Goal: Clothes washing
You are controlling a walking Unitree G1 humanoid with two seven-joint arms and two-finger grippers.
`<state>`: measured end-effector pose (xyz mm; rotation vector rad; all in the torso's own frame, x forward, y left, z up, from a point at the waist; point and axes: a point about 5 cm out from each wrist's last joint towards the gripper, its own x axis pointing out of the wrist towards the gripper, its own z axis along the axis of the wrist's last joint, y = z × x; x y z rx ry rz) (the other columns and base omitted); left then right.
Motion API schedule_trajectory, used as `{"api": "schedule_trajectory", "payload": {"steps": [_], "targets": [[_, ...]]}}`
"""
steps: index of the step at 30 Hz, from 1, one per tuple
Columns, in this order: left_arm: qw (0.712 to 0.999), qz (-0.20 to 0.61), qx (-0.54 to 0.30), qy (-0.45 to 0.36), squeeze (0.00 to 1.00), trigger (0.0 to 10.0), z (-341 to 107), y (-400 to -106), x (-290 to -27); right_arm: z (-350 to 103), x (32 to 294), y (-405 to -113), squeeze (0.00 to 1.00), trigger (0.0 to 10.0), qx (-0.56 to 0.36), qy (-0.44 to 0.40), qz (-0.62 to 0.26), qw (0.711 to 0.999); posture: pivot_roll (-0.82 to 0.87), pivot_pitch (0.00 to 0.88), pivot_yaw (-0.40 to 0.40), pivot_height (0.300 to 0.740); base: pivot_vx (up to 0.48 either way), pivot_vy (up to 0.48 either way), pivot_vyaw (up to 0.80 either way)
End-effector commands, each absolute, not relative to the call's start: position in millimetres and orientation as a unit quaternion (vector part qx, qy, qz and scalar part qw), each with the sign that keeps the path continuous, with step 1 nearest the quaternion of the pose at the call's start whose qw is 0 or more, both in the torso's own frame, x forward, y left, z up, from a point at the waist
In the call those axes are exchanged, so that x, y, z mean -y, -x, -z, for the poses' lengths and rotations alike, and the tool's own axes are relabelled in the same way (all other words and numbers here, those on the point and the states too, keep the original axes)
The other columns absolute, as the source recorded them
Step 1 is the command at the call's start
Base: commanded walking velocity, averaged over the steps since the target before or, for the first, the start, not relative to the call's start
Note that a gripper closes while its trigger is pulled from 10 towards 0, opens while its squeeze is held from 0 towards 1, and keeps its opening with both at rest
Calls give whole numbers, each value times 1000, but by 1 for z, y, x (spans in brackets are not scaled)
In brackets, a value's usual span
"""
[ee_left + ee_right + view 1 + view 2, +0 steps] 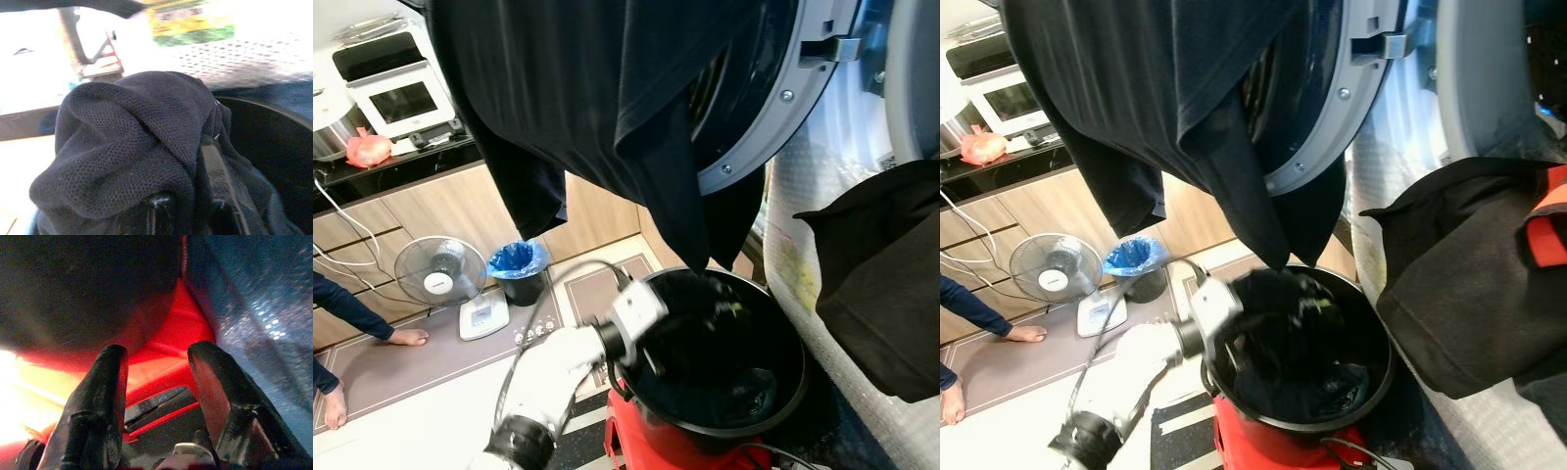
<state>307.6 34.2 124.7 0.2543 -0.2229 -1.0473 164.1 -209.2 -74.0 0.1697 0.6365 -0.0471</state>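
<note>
At far left a person's bare feet (409, 337) rest on a brown floor mat (431, 357), beside a white fan (438, 272) and a bin (519, 269) lined in blue plastic. Behind them a dark table (391, 166) over wooden cabinets carries a white oven (401, 98) and a red bag (368, 147).

The left arm, silver with a white sleeve, reaches into a round black glossy bucket (773, 411) that stands on a red stool (631, 441). The left pincer (188, 210) is closed on a dark shirt (127, 142) of fine mesh knit, bunched thickly over the fingers at the bucket's near rim; more dark cloth lies at the bucket's bottom.

Above hangs a large black garment (607, 108), smooth and draped in folds, its point dangling just over the bucket. Behind it is the round grey-rimmed washer door (793, 88).

At right another black cloth (881, 284) lies over a pale dotted surface; the right eye view adds an orange strip (1547, 215) on it.

The right wrist view shows the right pincer (159, 382) spread wide, holding nothing, near red plastic and the bucket's dark curved wall
</note>
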Motion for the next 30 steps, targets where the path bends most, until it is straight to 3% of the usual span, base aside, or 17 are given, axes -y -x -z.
{"api": "schedule_trajectory", "payload": {"steps": [1, 15, 30], "targets": [[843, 507, 115, -135, 0, 10000, -124, -303, -33, 77, 203, -161, 106, 10000, -322, -91, 18, 942, -112, 18, 157, 740, 0, 0, 0], [824, 528, 144, -148, 0, 10000, -127, -288, -14, 81, 207, -154, 82, 10000, -345, -65, 36, 935, -106, 0, 138, 740, 0, 0, 0], [810, 542, 143, -172, 0, 10000, -118, -277, -2, 90, 195, -147, 27, 10000, -389, -66, 40, 918, -90, 0, 145, 740, 0, 0, 0]]}}
